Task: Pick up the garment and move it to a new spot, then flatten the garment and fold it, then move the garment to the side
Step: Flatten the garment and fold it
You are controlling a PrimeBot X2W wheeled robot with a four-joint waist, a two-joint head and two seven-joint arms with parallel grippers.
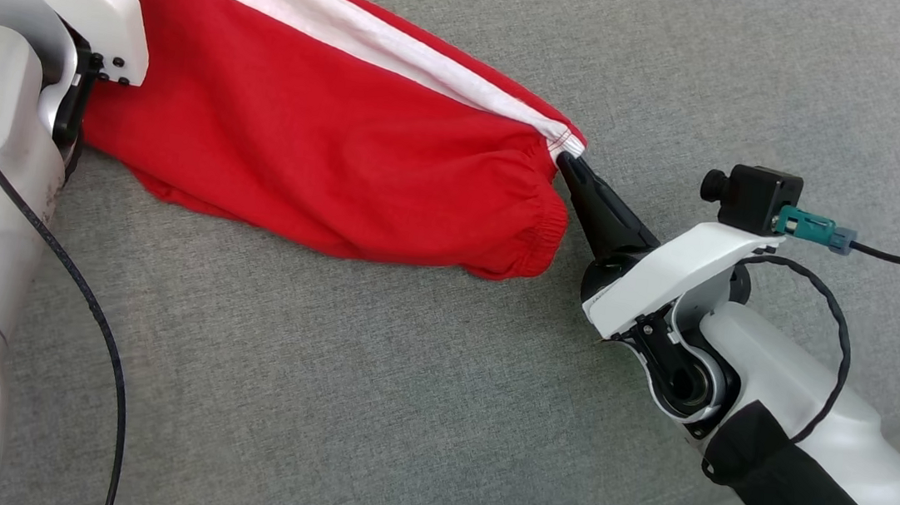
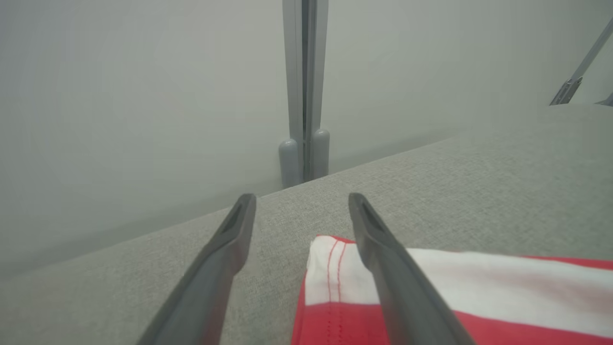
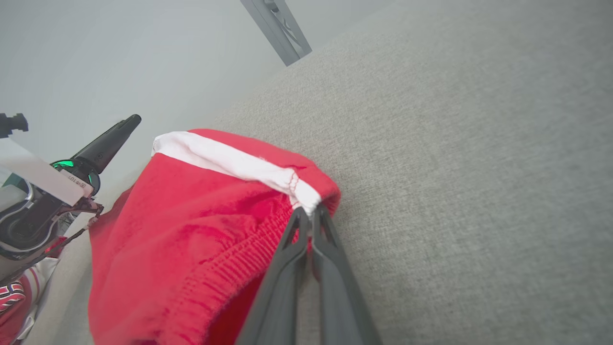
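Garment (image 1: 327, 148) of red cloth lies stretched along the grey cushion (image 1: 399, 414), spanning the gap between the two claws, with its lower edge sagging in soft folds.

The right claw (image 1: 570, 163) is pinched tight. Its fingers are pressed together with the end of the white stripe (image 1: 357, 21) caught at their very tips. The gathered elastic hem (image 1: 541, 220) sits just beside those fingers.

The left claw (image 2: 301, 197) stands wide open and has hold of nothing. In its wrist view one finger lies over the stripe's other end and the other over bare cushion. The cloth corner sits low between them, short of the tips (whether the finger touches the cloth cannot be told).

The flattening step appears to be in hand: the piece is laid out long but is not yet smooth. The next move probably calls for the left claw to settle onto the corner beneath it and close on a good bite of cloth. Both claws would then draw apart to take out the slack. The right claw's hold is thin, so a hard tug may slip it.

No brand or print shows on the garment. Its only marking is the red stitching (image 2: 330, 273) across the stripe. A small label (image 3: 76, 179) on the left claw's body carries characters too small to read.
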